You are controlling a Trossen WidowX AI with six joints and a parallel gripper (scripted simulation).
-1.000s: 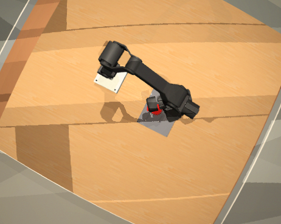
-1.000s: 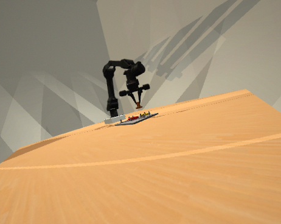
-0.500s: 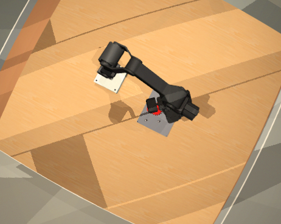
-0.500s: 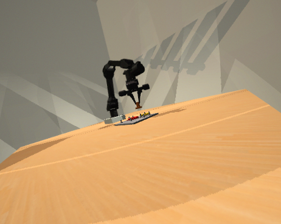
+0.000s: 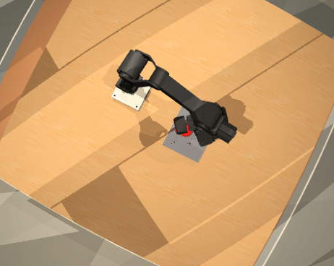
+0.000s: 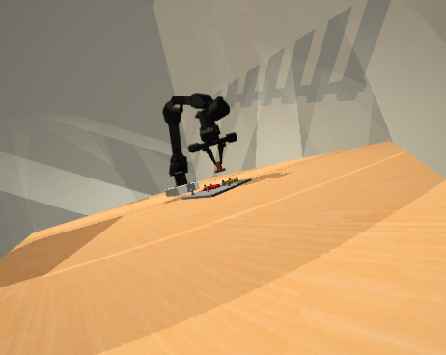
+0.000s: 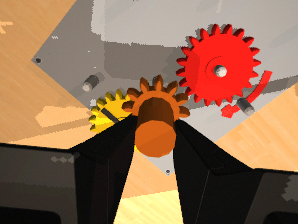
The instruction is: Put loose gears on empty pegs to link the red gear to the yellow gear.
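Leftward first, by the wrist view: one grey peg [image 7: 91, 82], bare, upright on the grey board [image 5: 185, 151] [image 6: 209, 196] [image 7: 140, 30]. Next, one yellow gear [image 6: 231, 180] [image 7: 106, 114], black-striped, seated on the board, partly hidden. Centre, one orange gear [image 6: 220, 167] [image 7: 145, 92] with thick round handle [image 7: 155, 138], raised above the board, not on a peg; the gripper [image 5: 194, 130] [image 6: 220, 164] [image 7: 155, 125] has its fingers pinching that handle from both sides. Then, one red gear [image 5: 187, 134] [image 6: 210, 186] [image 7: 220, 56], seated round its peg. Rightmost, one curved red arrow [image 7: 260, 90], a second bare peg [image 7: 246, 106] beside it.
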